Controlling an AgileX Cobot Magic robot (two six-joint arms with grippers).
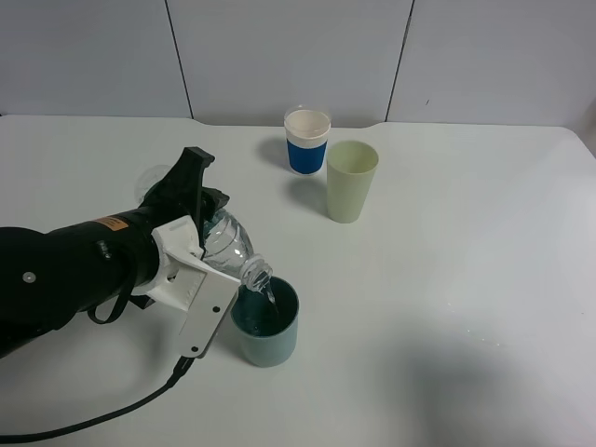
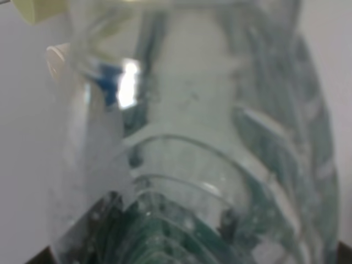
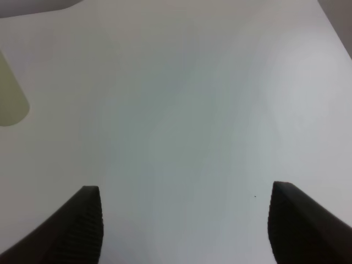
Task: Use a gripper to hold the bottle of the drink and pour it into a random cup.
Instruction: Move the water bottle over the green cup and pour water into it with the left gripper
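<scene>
**Inspector:** Presently, from the high camera: the left gripper (image 1: 207, 244) has its jaws clamped on the bottle of the drink (image 1: 231, 247). The bottle is tipped neck-down with its mouth over the rim of the cup (image 1: 266, 326), and a thin stream is falling in.

**Clerk:** The other cups?

**Inspector:** The pale tumbler (image 1: 351, 180) and the blue-and-white cup (image 1: 306, 141) stand well apart from it on the desk (image 1: 447, 279).

**Clerk:** Left wrist view?

**Inspector:** Filled by the bottle, close and blurred. Liquid shows inside.

**Clerk:** Right wrist?

**Inspector:** The right gripper (image 3: 184, 225) hangs over the desk, jaws apart, holding nothing.

**Clerk:** Progress?

**Inspector:** Grasp done and pour under way, I judge. Finishing the pour and righting the bottle are left.
</scene>
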